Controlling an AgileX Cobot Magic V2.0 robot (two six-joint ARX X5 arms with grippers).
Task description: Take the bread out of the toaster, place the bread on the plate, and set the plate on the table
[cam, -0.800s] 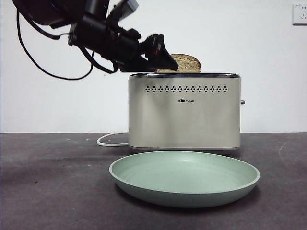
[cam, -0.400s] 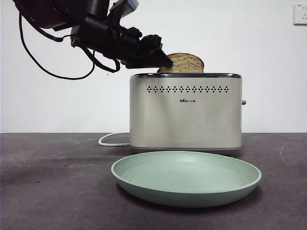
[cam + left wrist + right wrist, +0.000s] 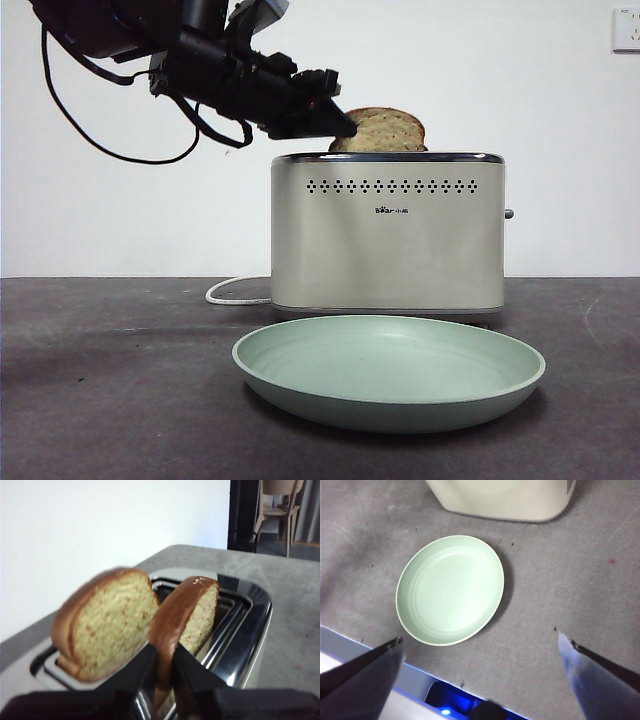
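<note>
The cream toaster [image 3: 387,240] stands on the table [image 3: 100,400], with the mint-green plate [image 3: 388,365] in front of it. A slice of bread [image 3: 385,130] sticks up out of the toaster's top. My left gripper [image 3: 335,122] reaches in from the upper left and is shut on the left edge of that slice. In the left wrist view its jaws [image 3: 162,672] pinch the crust of the bread [image 3: 182,615], and a second slice [image 3: 107,625] stands in the other slot. My right gripper [image 3: 479,637] is open, high above the plate [image 3: 451,590].
A white cord [image 3: 230,293] runs from the toaster's left rear along the table. The table's front edge with a blue light [image 3: 445,711] shows below the right gripper. A wall socket [image 3: 625,28] is at the top right.
The left gripper's jaws have closed on the bread's left edge. The slice now stands slightly higher out of the toaster.
</note>
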